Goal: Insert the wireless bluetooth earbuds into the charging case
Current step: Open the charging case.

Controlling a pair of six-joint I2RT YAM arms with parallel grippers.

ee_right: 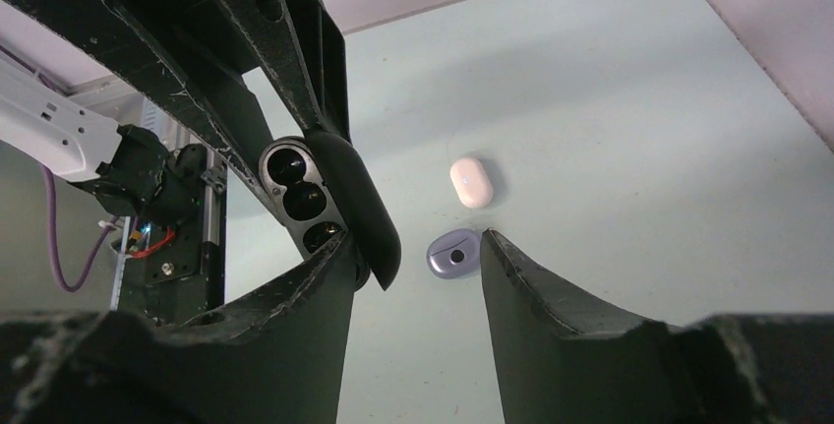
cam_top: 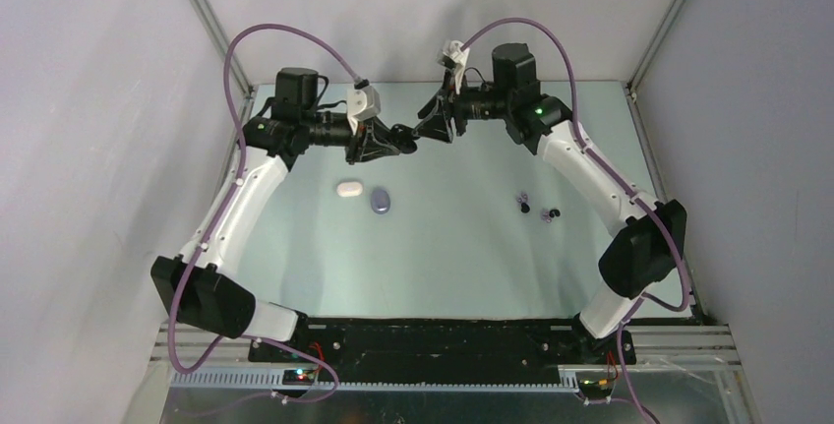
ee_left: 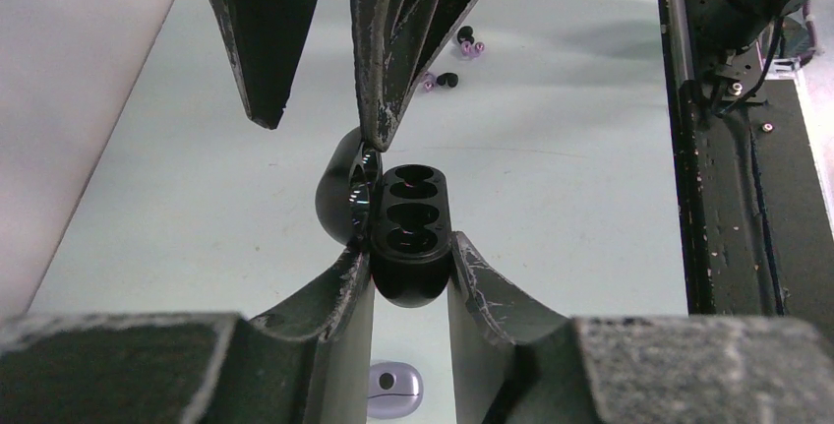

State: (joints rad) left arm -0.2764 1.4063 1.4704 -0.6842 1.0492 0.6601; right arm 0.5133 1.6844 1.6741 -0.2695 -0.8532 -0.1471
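My left fingers clamp the open black case above the counter; its wells are too dark to read. My right fingers stand wide, one tip at the lid. The earbuds lie tiny on the right, well apart from the white case and purple case.

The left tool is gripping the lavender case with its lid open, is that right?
Not quite. The left tool grips the black case, lid open, not the lavender one. The lavender case lies on the table, ungripped. The left wrist view shows this.
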